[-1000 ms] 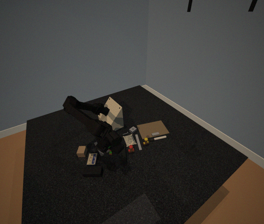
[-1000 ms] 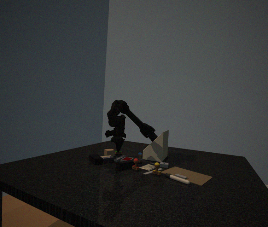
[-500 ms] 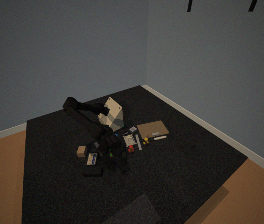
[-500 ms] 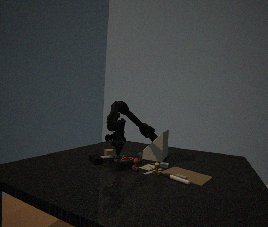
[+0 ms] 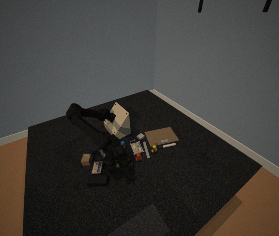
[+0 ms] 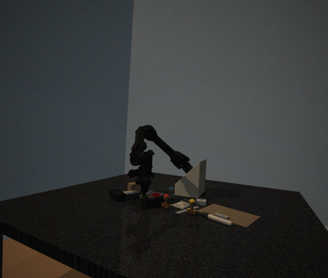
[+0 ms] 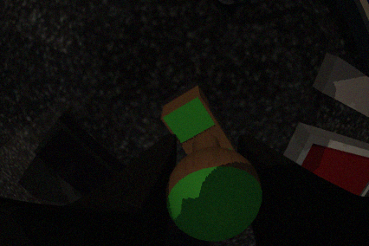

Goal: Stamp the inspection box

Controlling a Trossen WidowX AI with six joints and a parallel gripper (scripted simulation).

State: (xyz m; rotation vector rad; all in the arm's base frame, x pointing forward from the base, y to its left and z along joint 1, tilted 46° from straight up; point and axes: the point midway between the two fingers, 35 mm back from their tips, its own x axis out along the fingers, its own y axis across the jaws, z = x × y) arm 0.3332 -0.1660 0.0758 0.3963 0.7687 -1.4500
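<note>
The tool [image 5: 117, 165] [image 6: 144, 196] [image 7: 208, 151] is pinching the green-topped stamp [image 5: 117, 165] [image 6: 142, 196] [image 7: 215, 203], the red ink pad [image 6: 155, 194] [image 7: 339, 169] lying beside it, right in the wrist view.

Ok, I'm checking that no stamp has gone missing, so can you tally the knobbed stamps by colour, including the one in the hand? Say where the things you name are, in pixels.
Green stamp [image 5: 117, 165] [image 6: 142, 196] [image 7: 215, 203]: 1
Red stamp [image 5: 138, 154] [image 6: 165, 196]: 1
Yellow stamp [image 5: 154, 147] [image 6: 191, 201]: 1
Blue stamp [image 5: 123, 143] [image 6: 171, 189]: 1
Total: 4

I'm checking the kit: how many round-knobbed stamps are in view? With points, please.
4: a green one [image 5: 117, 165] [image 6: 142, 196] [image 7: 214, 203] in the gripper [image 5: 118, 163] [image 6: 144, 195] [image 7: 209, 144], red [image 5: 138, 156] [image 6: 165, 200] and blue [image 5: 123, 143] [image 6: 171, 190] ones near the card [image 5: 137, 148] [image 6: 181, 205], a yellow one [image 5: 154, 149] [image 6: 191, 206] by the marker's [image 5: 169, 145] [image 6: 219, 219] dark end. The arm may hide others.
</note>
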